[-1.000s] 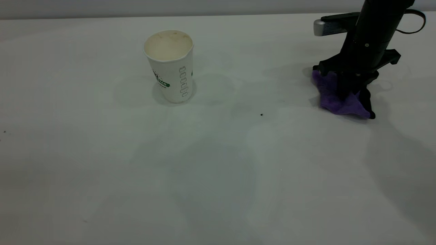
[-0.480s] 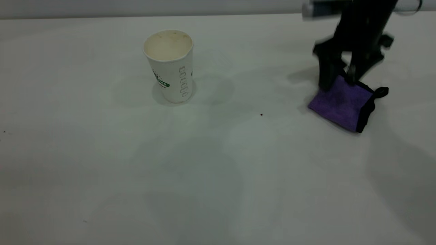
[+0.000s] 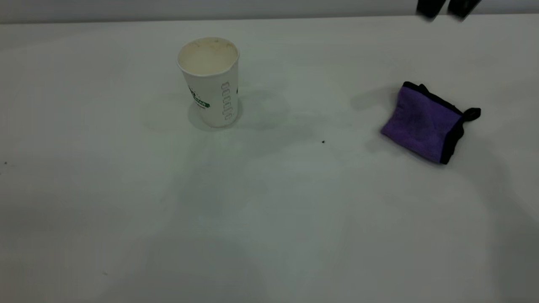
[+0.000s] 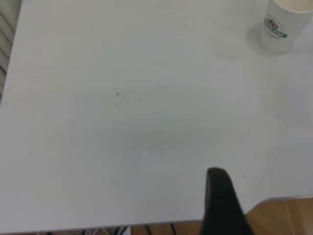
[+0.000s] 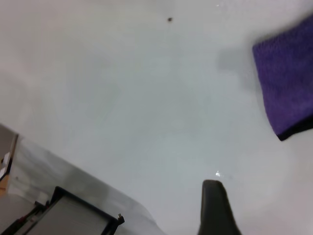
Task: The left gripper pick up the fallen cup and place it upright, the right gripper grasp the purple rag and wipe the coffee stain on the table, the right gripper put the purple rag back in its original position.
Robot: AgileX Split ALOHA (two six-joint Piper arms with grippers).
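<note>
Reading exterior view L to R: cup [image 3: 209, 80] stands upright on table [image 3: 126, 210], mouth up, cream inside showing, logo side toward cam; tiny dark speck [image 3: 323, 142] mid-table; purple rag [image 3: 426, 122] lies flat, black trim on its R edge, well apart from cup, nothing touching it. No brown coffee blot visible anywhere on table surface, so wipe judged done and rag judged set down; step in hand looks like clearing the R arm away. Right gripper [image 3: 447, 7] only just in frame at top edge, well above rag; two dark finger tips w/ a gap between, so fingers apart, empty. To finish well: lift straight up before any sideways travel so trim or loose corner isn't snagged, don't drag rag off its spot; keep clear of cup. Left gripper [image 4: 222, 205] parked near table's near edge, far from cup; only one dark finger shows, so cannot tell apart or together. View diffs: left wrist view shows cup logo [image 4: 275, 27] plus table edge w/ wood floor beyond, no rag; right wrist view shows rag corner, speck, a dark framed panel off the table edge, no cup; exterior alone shows cup + rag together.
</note>
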